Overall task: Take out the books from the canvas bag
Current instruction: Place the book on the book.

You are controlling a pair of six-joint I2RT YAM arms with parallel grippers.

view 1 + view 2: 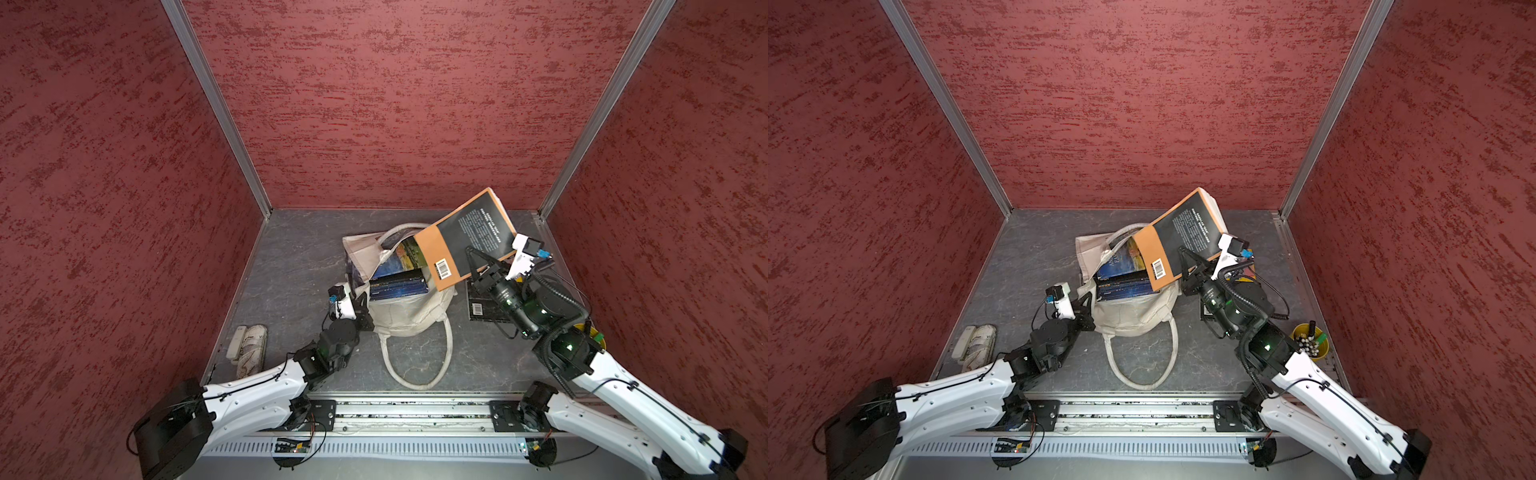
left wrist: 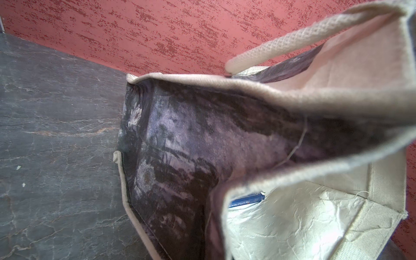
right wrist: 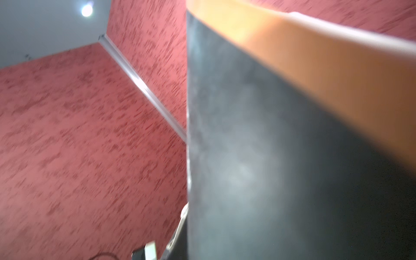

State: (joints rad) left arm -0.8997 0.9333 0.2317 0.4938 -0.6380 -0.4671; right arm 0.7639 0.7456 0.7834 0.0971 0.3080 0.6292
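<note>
The cream canvas bag (image 1: 409,318) (image 1: 1133,320) stands open mid-table, its dark print close up in the left wrist view (image 2: 191,146). My left gripper (image 1: 362,298) (image 1: 1086,301) is shut on the bag's left rim; its fingers are hidden in its wrist view. My right gripper (image 1: 473,257) (image 1: 1185,255) is shut on an orange-and-black book (image 1: 469,232) (image 1: 1183,232) (image 3: 270,157), held tilted above the bag's right side. Inside the bag show a landscape-cover book (image 1: 405,253) and navy books (image 1: 399,284) (image 1: 1123,286); a blue spine (image 2: 246,201) peeks out.
A dark book with a barcode (image 1: 482,307) lies on the table right of the bag, under the right arm. A yellow bucket of pens (image 1: 1310,338) stands at the right edge. White items (image 1: 249,345) lie at the left edge. A bag handle loop (image 1: 415,365) lies toward the front rail.
</note>
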